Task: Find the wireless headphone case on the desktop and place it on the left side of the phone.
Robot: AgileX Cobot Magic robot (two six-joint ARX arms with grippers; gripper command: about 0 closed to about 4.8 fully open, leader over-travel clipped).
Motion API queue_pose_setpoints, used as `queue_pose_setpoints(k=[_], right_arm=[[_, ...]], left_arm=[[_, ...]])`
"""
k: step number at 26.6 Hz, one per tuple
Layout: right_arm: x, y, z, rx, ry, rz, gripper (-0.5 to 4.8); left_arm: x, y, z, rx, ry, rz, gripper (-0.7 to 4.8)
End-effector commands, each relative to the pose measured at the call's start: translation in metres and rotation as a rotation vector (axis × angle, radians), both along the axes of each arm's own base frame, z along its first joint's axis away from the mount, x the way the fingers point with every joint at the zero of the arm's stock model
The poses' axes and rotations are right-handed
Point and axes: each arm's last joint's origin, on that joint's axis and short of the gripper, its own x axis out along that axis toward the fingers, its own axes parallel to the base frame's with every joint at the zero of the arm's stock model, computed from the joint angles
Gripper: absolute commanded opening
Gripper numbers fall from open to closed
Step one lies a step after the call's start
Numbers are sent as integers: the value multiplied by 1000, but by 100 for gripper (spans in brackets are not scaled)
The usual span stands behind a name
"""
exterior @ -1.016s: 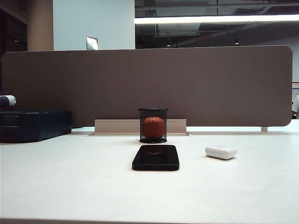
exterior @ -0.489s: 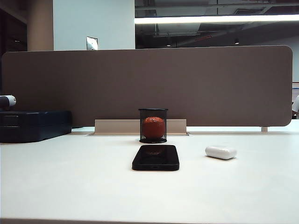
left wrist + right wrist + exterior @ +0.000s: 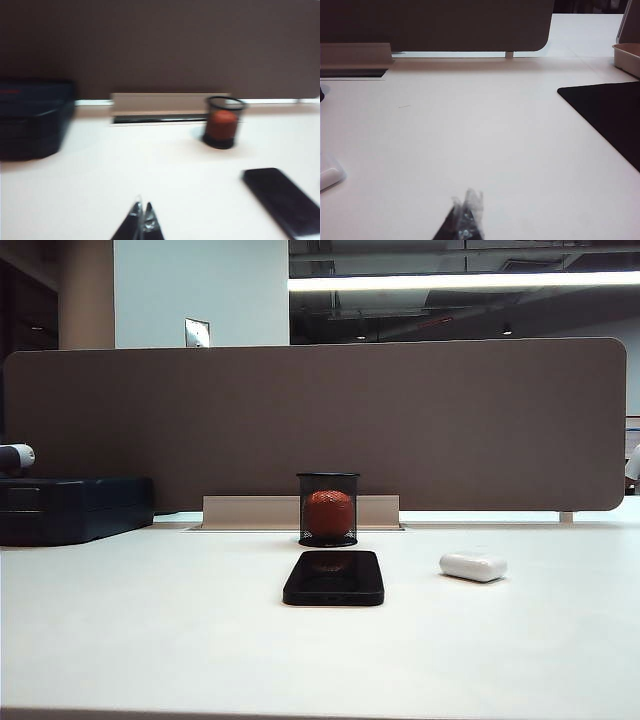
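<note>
White wireless headphone case well aside of pressed-together right hand; left hand pressed together too

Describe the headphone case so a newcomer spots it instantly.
Start at the brown partition panel behind the white desktop. In front of it, a black mesh cup stands behind the phone; right of the phone lies the wireless headphone case, the only small glossy white pill-shaped thing.

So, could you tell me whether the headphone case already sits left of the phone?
No, the headphone case lies right of the phone.
</note>
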Motion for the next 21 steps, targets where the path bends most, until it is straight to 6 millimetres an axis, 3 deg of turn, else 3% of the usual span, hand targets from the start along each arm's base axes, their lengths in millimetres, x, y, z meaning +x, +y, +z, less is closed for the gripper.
queue_pose_setpoints(k=[1, 8, 16, 21], right_arm=[[0, 0, 3, 24, -29, -2, -1], [-1, 1, 7, 56, -40, 13, -1], [-6, 2, 29, 49, -93, 36, -1], [-11, 3, 38, 57, -36, 35, -1]], left_arm=[[-2, -4, 4, 14, -29, -139, -5], [-4, -8, 3, 28, -28, -287, -5], [-5, -10, 1, -25, 24, -400, -6], [-5, -11, -3, -38, 75, -412, -5]])
